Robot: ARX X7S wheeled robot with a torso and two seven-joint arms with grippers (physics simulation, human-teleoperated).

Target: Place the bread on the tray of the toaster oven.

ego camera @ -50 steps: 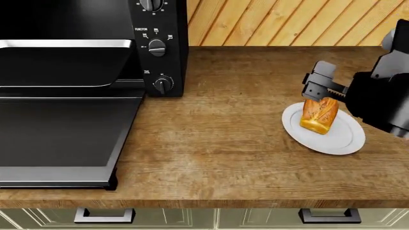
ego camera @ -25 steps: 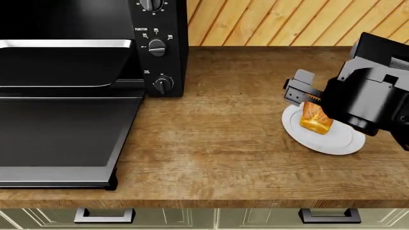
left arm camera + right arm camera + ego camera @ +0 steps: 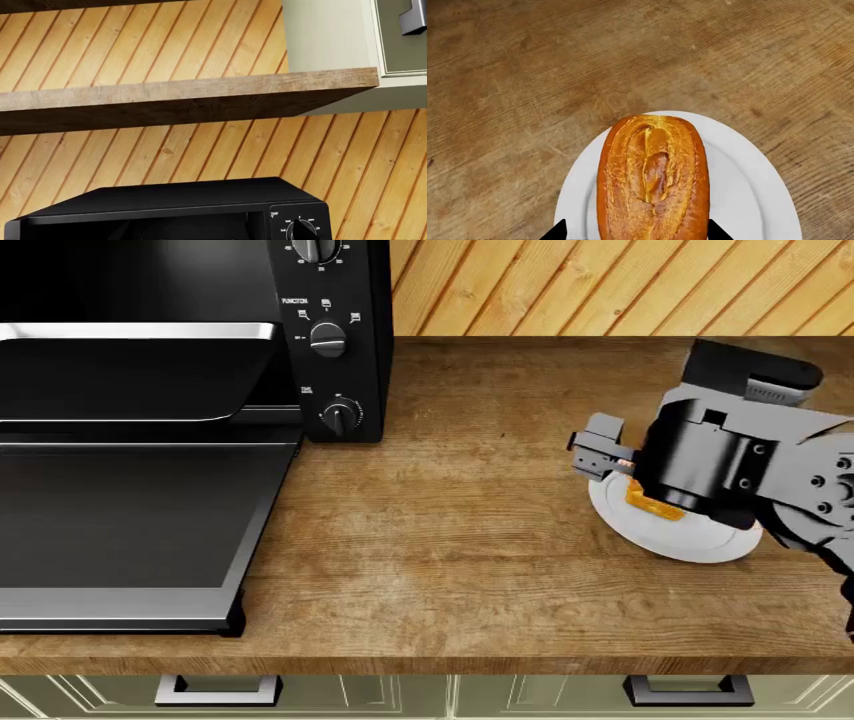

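Compared with the frames half a second and one second earlier, the right gripper (image 3: 617, 472) and its arm have moved further left and lower over the white plate (image 3: 694, 538), so that the arm body now hides most of the bread (image 3: 646, 508); only a small orange corner shows in the head view. The bread remains on the plate, on the wooden countertop (image 3: 454, 530), well apart from the toaster oven (image 3: 327, 330). The tray (image 3: 127, 375) sits in the oven opening above the lowered door (image 3: 134, 520); neither has shifted. The right wrist view shows what the head view hides: the full glossy crust of the bread (image 3: 652, 180), its split running along the long axis, which is aligned with the camera's line of sight toward the far rim of the plate (image 3: 747, 165). Two dark fingertips (image 3: 557, 231) appear on either side of the loaf, jaws apart and not clamped. The left wrist view shows the oven top (image 3: 167, 200), a shelf (image 3: 187, 95) and the plank wall (image 3: 373, 165); the left gripper's fingertips are just visible at the bottom edge.
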